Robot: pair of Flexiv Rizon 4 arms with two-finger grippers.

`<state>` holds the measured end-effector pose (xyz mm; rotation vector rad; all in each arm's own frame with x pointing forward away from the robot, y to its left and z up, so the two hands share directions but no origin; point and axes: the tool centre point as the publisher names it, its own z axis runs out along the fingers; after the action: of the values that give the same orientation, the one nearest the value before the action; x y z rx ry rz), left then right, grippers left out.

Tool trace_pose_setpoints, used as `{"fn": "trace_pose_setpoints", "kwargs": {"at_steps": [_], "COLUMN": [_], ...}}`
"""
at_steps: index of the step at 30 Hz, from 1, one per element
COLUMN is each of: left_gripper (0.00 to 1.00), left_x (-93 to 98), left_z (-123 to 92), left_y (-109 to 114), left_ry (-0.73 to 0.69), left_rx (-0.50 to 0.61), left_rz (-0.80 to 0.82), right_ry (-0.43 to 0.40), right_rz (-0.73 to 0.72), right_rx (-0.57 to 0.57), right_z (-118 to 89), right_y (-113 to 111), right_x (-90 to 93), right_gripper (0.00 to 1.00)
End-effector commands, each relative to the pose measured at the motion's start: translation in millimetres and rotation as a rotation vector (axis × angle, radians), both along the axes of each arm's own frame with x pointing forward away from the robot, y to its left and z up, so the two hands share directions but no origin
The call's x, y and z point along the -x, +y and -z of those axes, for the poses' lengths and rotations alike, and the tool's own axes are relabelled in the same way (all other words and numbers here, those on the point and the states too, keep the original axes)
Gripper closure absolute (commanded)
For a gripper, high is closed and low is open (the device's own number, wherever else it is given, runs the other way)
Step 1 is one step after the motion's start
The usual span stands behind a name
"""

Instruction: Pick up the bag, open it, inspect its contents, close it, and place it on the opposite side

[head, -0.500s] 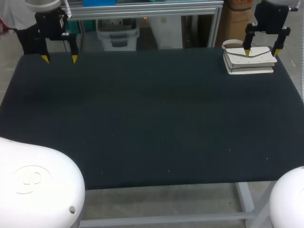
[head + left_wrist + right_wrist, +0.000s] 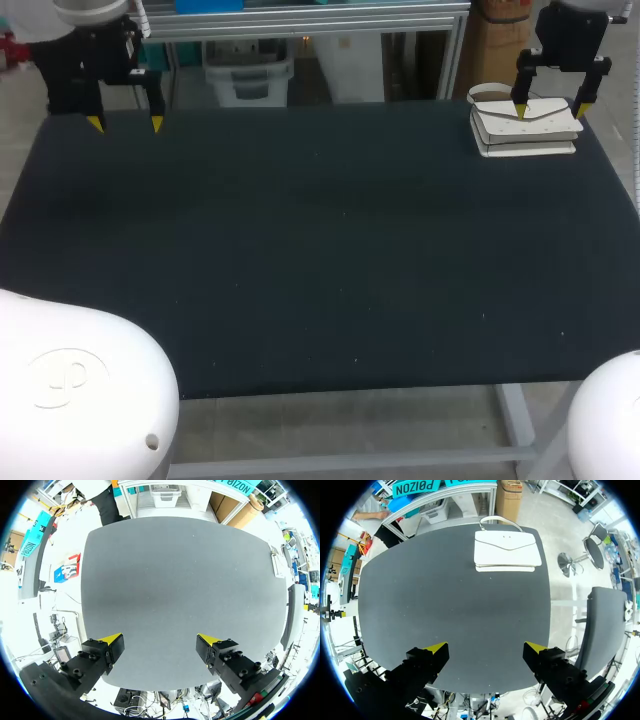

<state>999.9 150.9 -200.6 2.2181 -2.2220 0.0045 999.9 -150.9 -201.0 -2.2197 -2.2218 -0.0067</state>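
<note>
Sitting flat at the 2 o'clock corner of the table (image 2: 320, 250) is the white bag (image 2: 527, 128), flap closed. Right gripper (image 2: 549, 108) hangs above it, fingers spread wide, gripping nothing. Left gripper (image 2: 125, 123) hangs over the 10 o'clock corner, also released.

Dim, even light, faint sheen on table (image 2: 180, 580) — perhaps overhead

Wide passable table (image 2: 320, 250) surface, left edge to middle; white bag (image 2: 530, 135) occupying far right corner
</note>
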Motion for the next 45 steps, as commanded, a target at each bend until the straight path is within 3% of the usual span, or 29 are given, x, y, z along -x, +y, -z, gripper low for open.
{"fn": "trace_pose_setpoints", "kwargs": {"at_steps": [1,9,19,30,32,37,39,45], "left_gripper": [0.00,0.00,0.00,0.00,0.00,0.00,0.00,0.00], "left_x": [0.1,0.1,20.6,52.4,60.1,69.5,73.4,74.2], "left_z": [-0.4,-0.4,-0.2,5.9,6.7,10.6,16.3,19.7], "left_y": [-0.5,-0.5,-32.2,-74.6,-79.1,-92.8,-101.6,-105.4], "left_ry": [0.000,0.000,-0.075,-0.188,-0.191,-0.204,-0.164,-0.138], "left_rx": [-0.002,-0.002,0.182,0.251,0.258,0.307,0.254,0.223], "left_rz": [-0.001,-0.001,0.467,1.050,1.178,1.348,1.425,1.442], "right_ry": [0.002,0.002,0.031,0.111,0.121,0.132,0.137,0.155], "right_rz": [0.000,0.000,-0.067,-0.067,-0.050,-0.055,-0.064,-0.083], "right_rx": [0.002,0.002,-0.255,-0.488,-0.478,-0.536,-0.560,-0.592], "right_z": [-0.6,-0.6,15.3,35.7,40.5,46.3,48.3,51.0], "right_y": [0.5,0.5,-33.7,-88.4,-98.9,-112.0,-114.5,-114.8], "right_x": [-0.3,-0.3,-15.0,-47.9,-55.6,-63.9,-65.4,-66.9], "right_gripper": [0.00,0.00,0.00,0.00,0.00,0.00,0.00,0.00]}}
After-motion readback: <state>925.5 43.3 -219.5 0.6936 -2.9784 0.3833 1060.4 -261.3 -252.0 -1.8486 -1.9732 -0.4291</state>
